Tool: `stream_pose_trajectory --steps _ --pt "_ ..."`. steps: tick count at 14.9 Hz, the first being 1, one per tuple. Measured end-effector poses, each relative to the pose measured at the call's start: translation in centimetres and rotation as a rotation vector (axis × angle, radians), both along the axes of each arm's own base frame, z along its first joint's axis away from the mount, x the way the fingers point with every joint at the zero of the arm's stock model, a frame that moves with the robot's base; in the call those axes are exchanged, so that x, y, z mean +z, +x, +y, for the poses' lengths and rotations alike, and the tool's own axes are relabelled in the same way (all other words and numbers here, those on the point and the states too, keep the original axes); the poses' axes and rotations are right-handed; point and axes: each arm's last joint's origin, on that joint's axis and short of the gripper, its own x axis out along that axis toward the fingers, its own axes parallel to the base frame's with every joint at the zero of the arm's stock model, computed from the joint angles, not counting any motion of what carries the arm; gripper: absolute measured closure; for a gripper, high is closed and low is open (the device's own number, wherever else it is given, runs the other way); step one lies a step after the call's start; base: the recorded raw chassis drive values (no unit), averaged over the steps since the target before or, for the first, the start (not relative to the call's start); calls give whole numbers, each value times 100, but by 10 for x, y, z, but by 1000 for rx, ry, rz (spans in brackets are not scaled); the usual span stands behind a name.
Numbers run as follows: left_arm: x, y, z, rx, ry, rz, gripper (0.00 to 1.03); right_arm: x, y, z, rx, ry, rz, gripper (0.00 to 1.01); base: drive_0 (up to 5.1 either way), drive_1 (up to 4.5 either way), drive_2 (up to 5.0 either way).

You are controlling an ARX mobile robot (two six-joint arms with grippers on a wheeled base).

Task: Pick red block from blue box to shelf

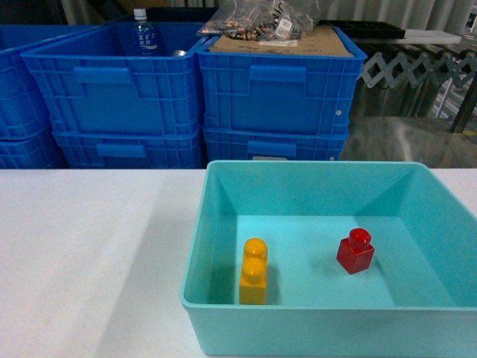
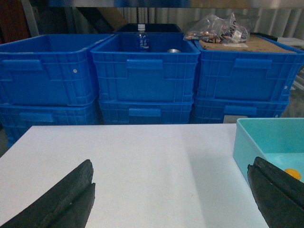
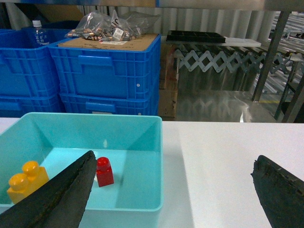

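Since the red block (image 1: 355, 252) sits loose on the floor of the blue box (image 1: 195, 253) beside the yellow brick (image 1: 254, 271), basically nothing's done yet. Both pincers, left (image 2: 171, 199) and right (image 3: 175, 194), hang spread wide and empty above the worktop (image 1: 89, 246), so grabbing, lifting and shelving are all left.

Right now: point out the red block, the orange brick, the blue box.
red block (image 1: 355, 256), head view, front face.
orange brick (image 1: 253, 281), head view, front face.
blue box (image 1: 328, 319), head view, near wall.
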Motion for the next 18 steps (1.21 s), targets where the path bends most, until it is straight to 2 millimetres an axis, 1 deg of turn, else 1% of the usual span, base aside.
stream_pose_trajectory --steps 18 --pt "0 0 0 0 0 0 5 0 0 0 0 0 0 3 0 0 0"
